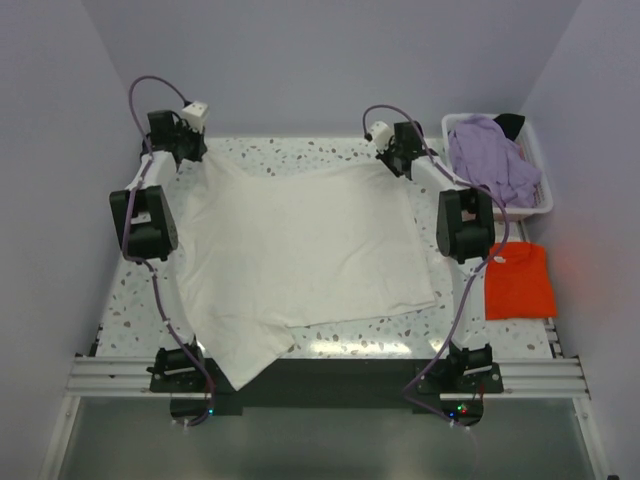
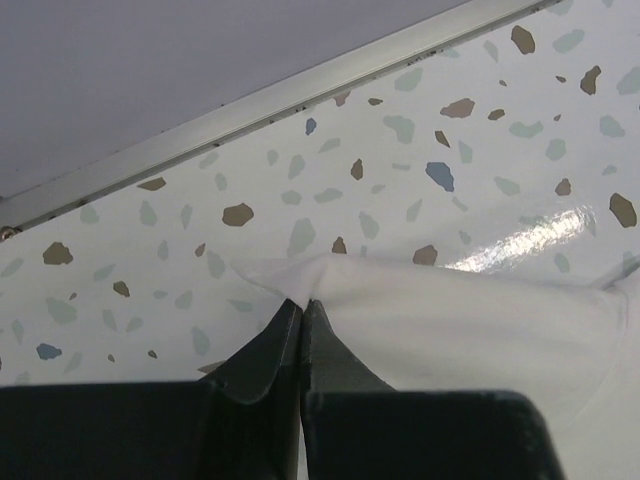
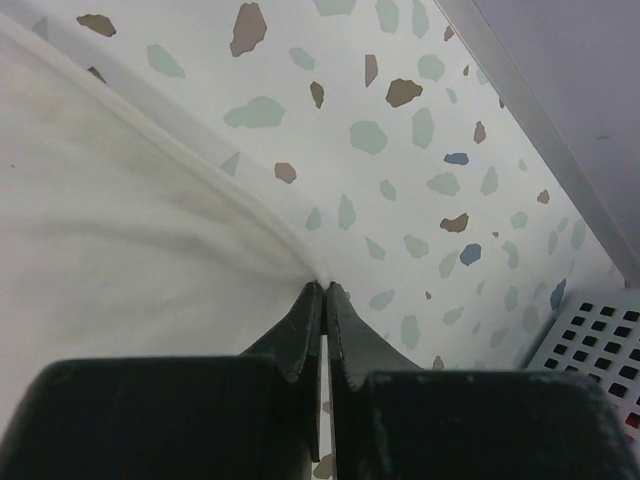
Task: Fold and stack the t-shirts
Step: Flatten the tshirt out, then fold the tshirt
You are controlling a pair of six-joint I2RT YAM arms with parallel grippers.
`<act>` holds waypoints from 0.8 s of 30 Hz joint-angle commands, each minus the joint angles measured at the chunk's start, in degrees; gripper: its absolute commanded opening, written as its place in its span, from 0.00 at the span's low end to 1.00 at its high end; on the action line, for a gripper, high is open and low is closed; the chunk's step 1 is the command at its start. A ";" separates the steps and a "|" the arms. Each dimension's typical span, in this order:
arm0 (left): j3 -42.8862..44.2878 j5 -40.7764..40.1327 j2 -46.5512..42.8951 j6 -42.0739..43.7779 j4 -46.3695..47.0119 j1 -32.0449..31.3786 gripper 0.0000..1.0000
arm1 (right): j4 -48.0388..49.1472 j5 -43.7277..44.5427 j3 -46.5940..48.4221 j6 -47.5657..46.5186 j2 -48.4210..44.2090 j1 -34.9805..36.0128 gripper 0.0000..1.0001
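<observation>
from above i see the cream-white t-shirt (image 1: 305,255) spread flat across the speckled table (image 1: 300,150), its near-left corner hanging over the near edge. the left gripper (image 1: 192,155) and right gripper (image 1: 393,158) sit at its two far corners. to the right an orange-red t-shirt (image 1: 519,282) lies folded, and behind it a lavender t-shirt (image 1: 490,160) is heaped in the white basket (image 1: 538,165).

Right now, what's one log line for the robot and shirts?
left fingers: shut on cream-white shirt, far corner | right fingers: shut on other far corner | orange shirt: folded, at right | lavender shirt: in basket
</observation>
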 commanded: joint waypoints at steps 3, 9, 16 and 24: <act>-6.02 1.65 -9.73 2.89 2.90 0.26 0.00 | -2.06 -2.98 1.11 -2.29 -2.74 -0.44 0.00; -19.47 1.92 -22.30 6.76 2.64 0.26 0.00 | -5.49 -6.85 0.04 -3.52 -5.99 -1.31 0.00; -28.88 2.62 -32.95 11.25 -4.74 0.26 0.00 | -10.32 -10.90 -1.10 -5.28 -9.77 -3.42 0.00; -44.33 -0.45 -47.37 17.48 -11.24 0.26 0.00 | -15.60 -14.94 -10.13 -12.30 -16.80 -6.24 0.00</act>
